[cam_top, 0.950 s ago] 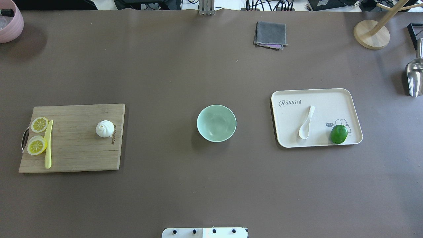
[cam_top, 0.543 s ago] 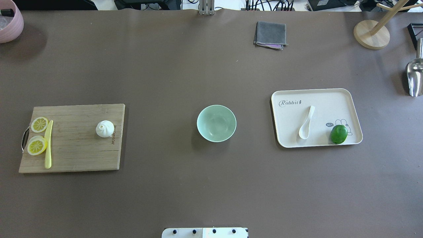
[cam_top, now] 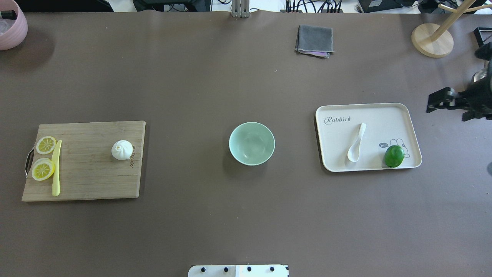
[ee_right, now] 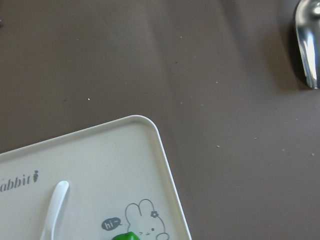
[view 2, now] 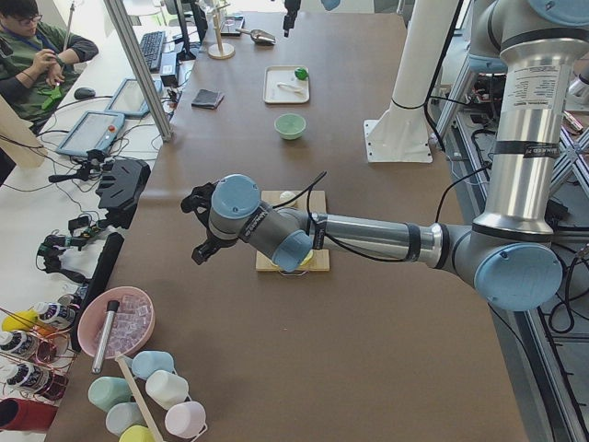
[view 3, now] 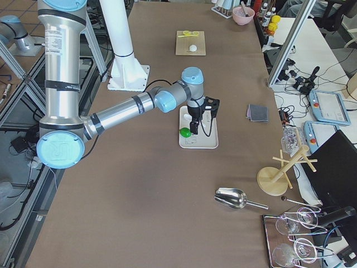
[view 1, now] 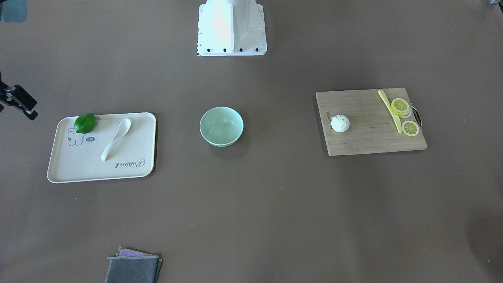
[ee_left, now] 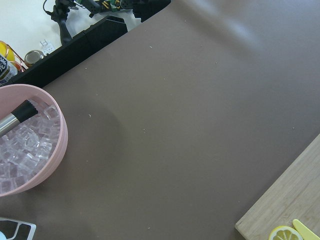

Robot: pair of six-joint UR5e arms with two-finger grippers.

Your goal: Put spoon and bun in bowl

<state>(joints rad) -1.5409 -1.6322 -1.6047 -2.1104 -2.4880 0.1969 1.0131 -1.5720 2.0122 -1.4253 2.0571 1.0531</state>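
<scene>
The cream-white spoon (cam_top: pixel 355 143) lies on the beige tray (cam_top: pixel 384 115), scoop toward the robot; its handle shows in the right wrist view (ee_right: pixel 55 205). The white bun (cam_top: pixel 122 149) sits on the wooden cutting board (cam_top: pixel 84 173) at the left. The empty mint-green bowl (cam_top: pixel 251 143) stands in the middle between them. My right gripper (cam_top: pixel 438 102) hovers just beyond the tray's far right corner; its fingers look apart and hold nothing. My left gripper (view 2: pixel 198 226) shows only in the exterior left view, to the left of the board; it is open.
A green lime (cam_top: pixel 394 156) lies on the tray. Two lemon slices (cam_top: pixel 45 144) and a yellow knife (cam_top: pixel 56 167) lie on the board. A grey cloth (cam_top: pixel 314 40), a wooden stand (cam_top: pixel 432 40), a metal scoop (ee_right: pixel 307 45) and a pink ice bowl (ee_left: pixel 25 150) stand around the edges.
My right gripper has come into the overhead view at the right edge, over the metal scoop. Spoon, bun and bowl have not moved.
</scene>
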